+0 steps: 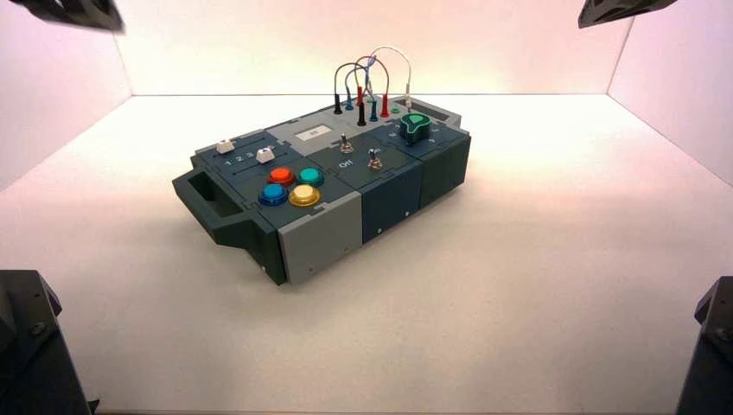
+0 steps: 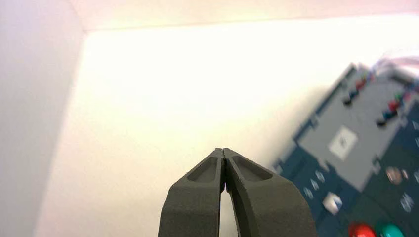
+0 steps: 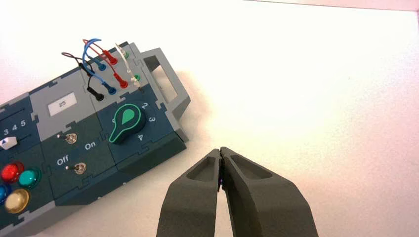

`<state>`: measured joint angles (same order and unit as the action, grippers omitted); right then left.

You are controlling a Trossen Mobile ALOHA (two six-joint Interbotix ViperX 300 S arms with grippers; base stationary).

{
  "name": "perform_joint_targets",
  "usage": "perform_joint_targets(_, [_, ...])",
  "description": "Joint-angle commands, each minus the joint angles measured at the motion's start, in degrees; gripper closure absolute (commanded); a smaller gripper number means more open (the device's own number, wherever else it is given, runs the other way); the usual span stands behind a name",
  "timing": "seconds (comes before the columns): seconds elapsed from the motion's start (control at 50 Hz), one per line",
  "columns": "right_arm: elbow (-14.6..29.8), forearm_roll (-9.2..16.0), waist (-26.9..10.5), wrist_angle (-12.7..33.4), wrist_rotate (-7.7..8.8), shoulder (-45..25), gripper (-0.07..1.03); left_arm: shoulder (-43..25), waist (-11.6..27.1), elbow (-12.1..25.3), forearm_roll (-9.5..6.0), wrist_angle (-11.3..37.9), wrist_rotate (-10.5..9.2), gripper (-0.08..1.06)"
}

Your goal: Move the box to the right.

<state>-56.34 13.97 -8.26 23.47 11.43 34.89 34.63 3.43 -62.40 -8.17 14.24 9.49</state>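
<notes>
The box [image 1: 333,186] is set askew near the middle of the tabletop [image 1: 519,294], untouched, with both grippers held off it. If it is pushed off-centre or at its wires [image 1: 372,82], it may pivot, or a plug may be pulled out. The left gripper [image 2: 224,153] and right gripper [image 3: 220,151] are seen with jaws pressed together; in the high view the arms are cut off at the edges.

Left tool [image 2: 223,154], right tool [image 3: 220,152] — dark grey, tapered, recessed pads.

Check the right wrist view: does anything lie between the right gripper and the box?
Nothing. In the right wrist view, only bare white tabletop separates the shut right gripper from the box, near its green knob.
</notes>
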Motion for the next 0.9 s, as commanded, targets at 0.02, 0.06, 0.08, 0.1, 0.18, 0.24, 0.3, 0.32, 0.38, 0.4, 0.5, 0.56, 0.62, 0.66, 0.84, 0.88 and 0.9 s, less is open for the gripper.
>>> perform_joint_targets(0.02, [1.4,0.4,-0.1,-0.5,-0.09,-0.4,0.98,-4.6,3.1,3.4,-0.26,3.7,-0.26,1.01])
perform_joint_targets(0.06, [1.7,0.4,-0.3,-0.4,-0.09,-0.5,0.98,-7.2,4.4,4.3,-0.26,5.5,-0.26,1.01])
perform_joint_targets(0.08, [1.8,0.4,-0.3,-0.4,-0.09,-0.5,0.98,-7.8,4.6,4.5,-0.26,6.0,-0.26,1.01])
perform_joint_targets(0.1, [1.8,0.3,-0.3,-0.4,-0.09,-0.5,0.98,-9.1,5.0,4.8,-0.26,6.7,-0.35,1.01])
perform_joint_targets(0.18, [2.1,0.4,-0.3,-0.4,-0.09,-0.4,0.98,-13.3,5.6,6.1,-0.35,9.3,-0.62,1.01])
perform_joint_targets(0.24, [2.1,0.4,-0.3,-0.4,-0.09,-0.3,0.98,-16.3,5.6,7.1,-0.26,11.1,-0.62,1.01])
perform_joint_targets(0.3, [2.1,0.4,-0.3,-0.4,-0.09,0.0,0.98,-17.8,5.6,7.7,-0.26,12.0,-0.62,1.01])
perform_joint_targets(0.32, [2.2,0.4,-0.3,-0.3,-0.09,0.1,0.98,-18.8,5.6,8.3,-0.26,12.5,-0.62,1.01])
perform_joint_targets(0.38, [2.2,0.4,-0.3,-0.2,-0.09,0.5,0.98,-20.0,5.6,8.9,-0.26,13.1,-0.70,1.01])
perform_joint_targets(0.4, [2.2,0.4,-0.3,-0.2,-0.09,0.7,0.98,-20.3,5.6,9.1,-0.26,13.4,-0.70,1.01])
perform_joint_targets(0.5, [2.1,0.4,-0.3,-0.2,-0.09,1.5,0.98,-21.4,5.6,9.7,-0.26,14.1,-0.97,1.01])
perform_joint_targets(0.56, [2.0,0.4,-0.3,-0.2,-0.09,1.9,0.98,-22.1,5.6,9.8,-0.26,14.4,-1.49,1.01])
perform_joint_targets(0.62, [2.0,0.4,-0.3,-0.2,-0.09,2.2,0.98,-22.6,5.6,9.6,-0.26,14.8,-1.58,1.01])
perform_joint_targets(0.66, [2.0,0.4,-0.3,-0.2,-0.09,2.3,0.98,-22.8,5.6,9.6,-0.26,14.9,-1.67,1.01])
perform_joint_targets(0.84, [2.0,0.4,-0.3,-0.2,-0.09,2.7,0.98,-23.6,5.6,9.4,-0.26,16.5,-2.02,1.01])
perform_joint_targets(0.88, [2.0,0.4,-0.3,-0.3,-0.09,2.8,0.98,-23.6,5.6,9.3,-0.26,16.9,-2.02,1.01])
perform_joint_targets(0.9, [2.0,0.4,-0.3,-0.2,-0.09,2.8,0.98,-23.6,5.6,9.3,-0.26,17.1,-2.02,1.01])
